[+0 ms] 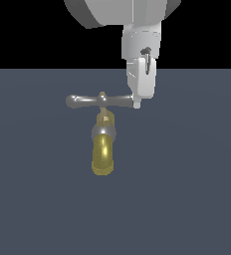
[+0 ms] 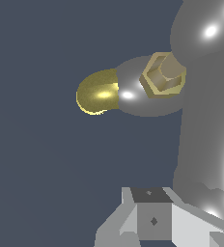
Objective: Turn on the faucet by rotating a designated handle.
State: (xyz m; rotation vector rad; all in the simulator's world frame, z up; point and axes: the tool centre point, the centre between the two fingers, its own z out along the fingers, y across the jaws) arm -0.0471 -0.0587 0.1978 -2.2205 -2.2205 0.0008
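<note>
A small faucet sits on a flat dark blue-grey counter. In the exterior view it is near the middle of the picture. Its shiny gold spout curves down toward the camera. Above the spout is a round silver collar, and above that is a little gold nut.

On top of the faucet lies the handle. It is a thin silver bar that lies flat and runs from side to side. Both ends are round and fat. A tiny gold knob sticks up from its middle.

The white arm comes down from the top of the picture. Its end effector hangs at the end of the handle that is on the exterior view's right. The white finger looks like it is touching that round end, or is just beside it. Only one finger can be seen well, so I cannot tell if the end effector is open or closed, or if it is holding the bar.

In the wrist view the faucet is very close. The gold spout pokes out from the silver collar, and the gold nut sits on the collar. A big blurry silver shape, the handle, fills one side. Grey and white parts of the end effector show at the edge.
</note>
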